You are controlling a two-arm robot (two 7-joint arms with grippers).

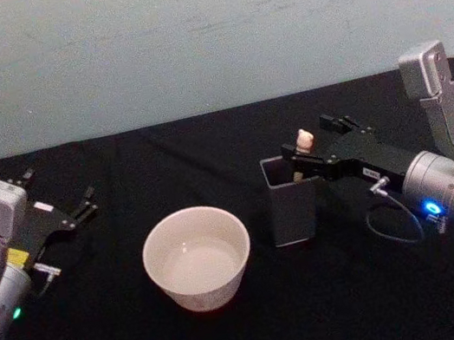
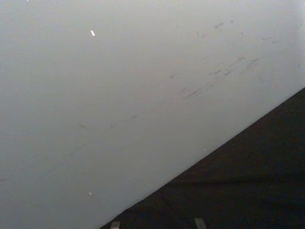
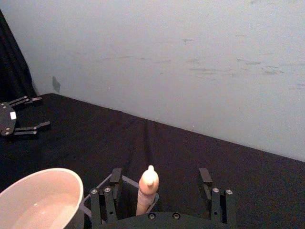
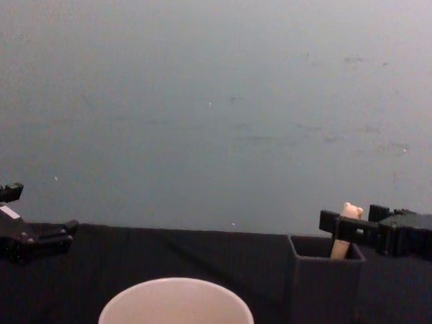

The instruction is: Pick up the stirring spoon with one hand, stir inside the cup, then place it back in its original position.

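Note:
The stirring spoon [image 1: 303,141] stands upright in the dark grey square holder [image 1: 291,204], its beige handle and knob [image 3: 148,187] rising above the rim. My right gripper [image 1: 307,145] is open at the holder's top. One finger lies on each side of the handle [image 4: 342,243], with gaps between the fingers [image 3: 115,177] and the handle. The white cup [image 1: 197,258] sits left of the holder with nothing in it but a pale bottom. At the table's left my left gripper [image 1: 60,192] is parked and open, well away from the cup.
The table [image 1: 206,152] is covered in black cloth, and a pale wall rises behind its far edge. From the chest, the cup [image 4: 177,310] and holder [image 4: 323,293] stand close together near the front. Open cloth lies between the left gripper [image 3: 26,115] and the cup.

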